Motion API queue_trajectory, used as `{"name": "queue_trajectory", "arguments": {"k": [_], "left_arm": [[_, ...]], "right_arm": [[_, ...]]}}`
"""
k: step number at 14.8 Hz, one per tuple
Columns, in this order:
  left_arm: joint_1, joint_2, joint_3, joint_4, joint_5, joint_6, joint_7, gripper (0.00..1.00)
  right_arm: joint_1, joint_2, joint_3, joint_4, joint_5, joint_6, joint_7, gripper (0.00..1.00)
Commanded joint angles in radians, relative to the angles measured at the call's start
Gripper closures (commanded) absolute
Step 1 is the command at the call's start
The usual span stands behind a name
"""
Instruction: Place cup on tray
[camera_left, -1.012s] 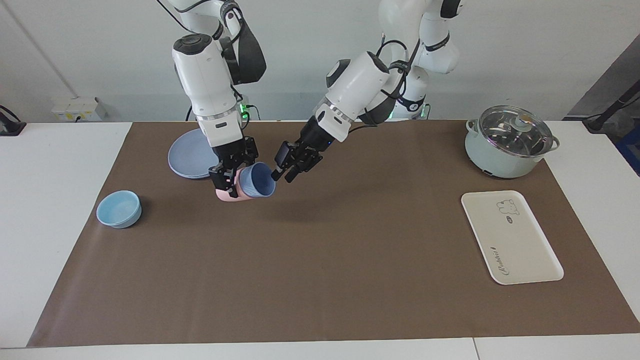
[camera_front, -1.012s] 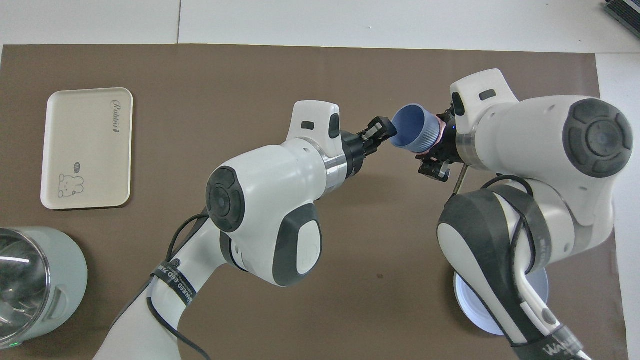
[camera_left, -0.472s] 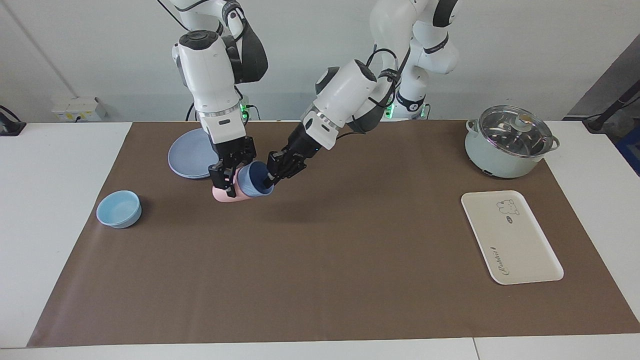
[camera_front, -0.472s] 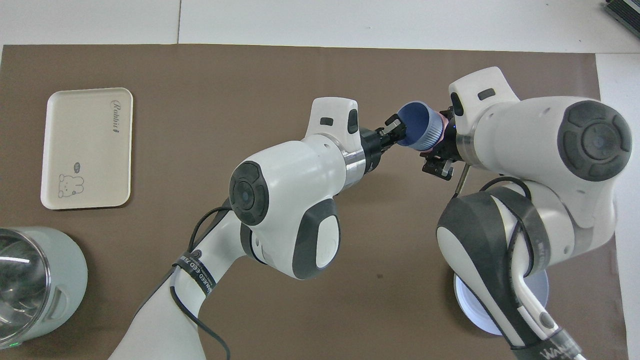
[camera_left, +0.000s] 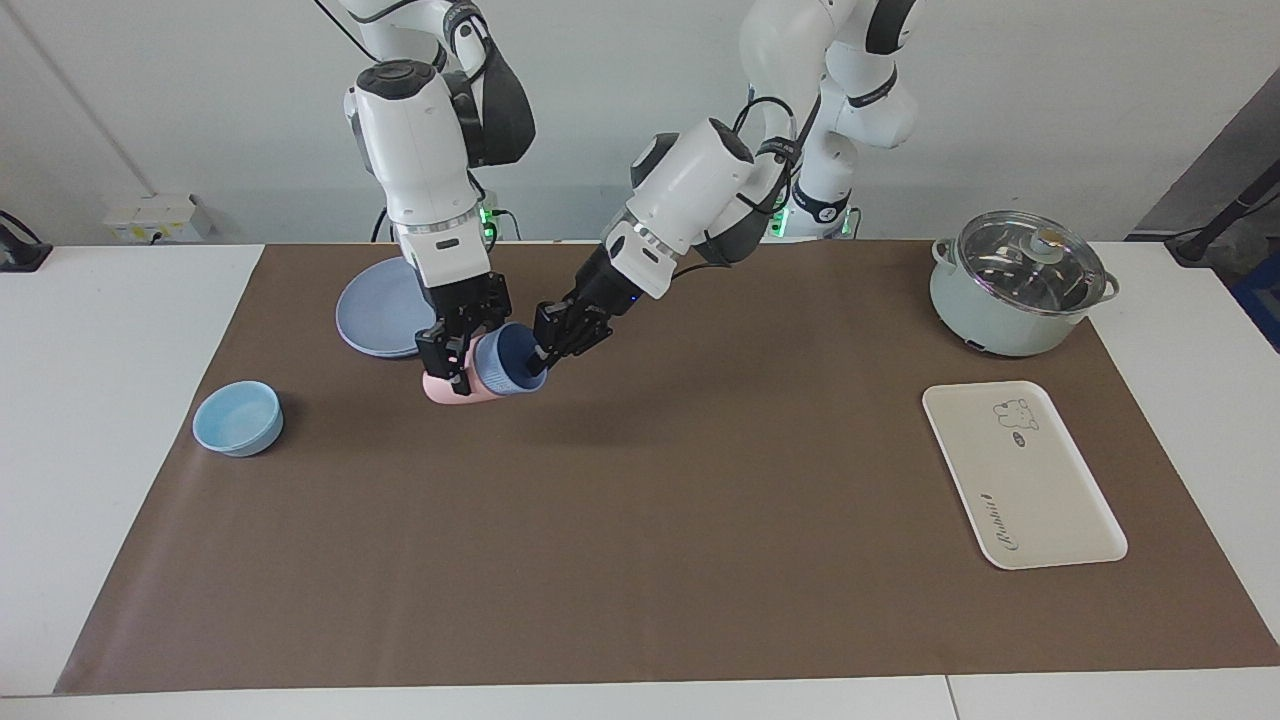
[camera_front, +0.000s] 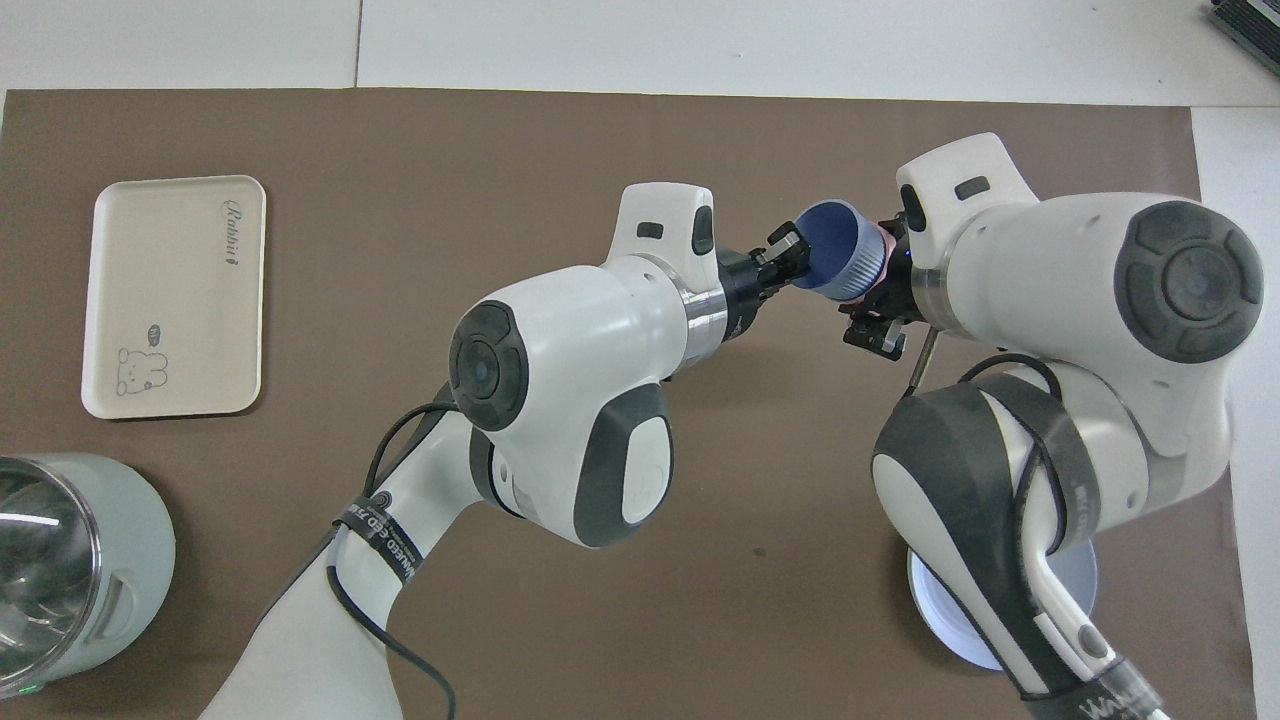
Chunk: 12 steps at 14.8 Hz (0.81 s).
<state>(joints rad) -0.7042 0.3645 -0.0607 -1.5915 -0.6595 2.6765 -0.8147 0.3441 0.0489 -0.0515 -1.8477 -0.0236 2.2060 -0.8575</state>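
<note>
- The small periwinkle-blue plastic cup is up in the air on its side, mouth turned toward the left arm's end of the table, nested in a salmon-pink plastic tumbler of the same size; both hang over the brown table mat beside the round blue plate.
- Over the last second the left gripper has come in from just beside the cup's mouth and closed; it now pinches the cup's rim, one finger inside the mouth.
- The right gripper has not shifted: it is clamped on the pink tumbler and holds the nested pair tilted.
- So each arm now has its own tumbler, which I judge to be the set-up for pulling the blue cup free of the pink one.
- The flat cream-white rectangular tray with the bear drawing lies well apart from the cup, at the left arm's end, farther from the robots than the pale-green lidded pot.
- A tight fit between the tumblers could make the rim slip from the pinch.
</note>
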Motion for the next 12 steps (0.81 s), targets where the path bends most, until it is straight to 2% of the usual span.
{"name": "queue_trajectory", "arguments": {"k": [1,8,10,12], "left_arm": [[0.057,0.024,0.010,0.117,-0.008,-0.121,-0.012,1.00],[0.259,-0.004,0.016,0.220,-0.006,-0.441,0.000,1.00],[0.331,-0.041,0.018,0.222,-0.005,-0.532,0.034,1.00],[0.412,-0.088,0.013,0.219,0.044,-0.592,0.107,1.00]], "right_arm": [[0.000,-0.011,0.013,-0.005,-0.015,-0.012,0.018,1.00],[-0.002,-0.012,0.013,-0.008,-0.013,-0.006,0.018,1.00],[-0.016,-0.011,0.015,-0.011,0.004,0.009,0.028,1.00],[-0.042,-0.006,0.012,-0.024,0.008,0.073,0.028,1.00]]}}
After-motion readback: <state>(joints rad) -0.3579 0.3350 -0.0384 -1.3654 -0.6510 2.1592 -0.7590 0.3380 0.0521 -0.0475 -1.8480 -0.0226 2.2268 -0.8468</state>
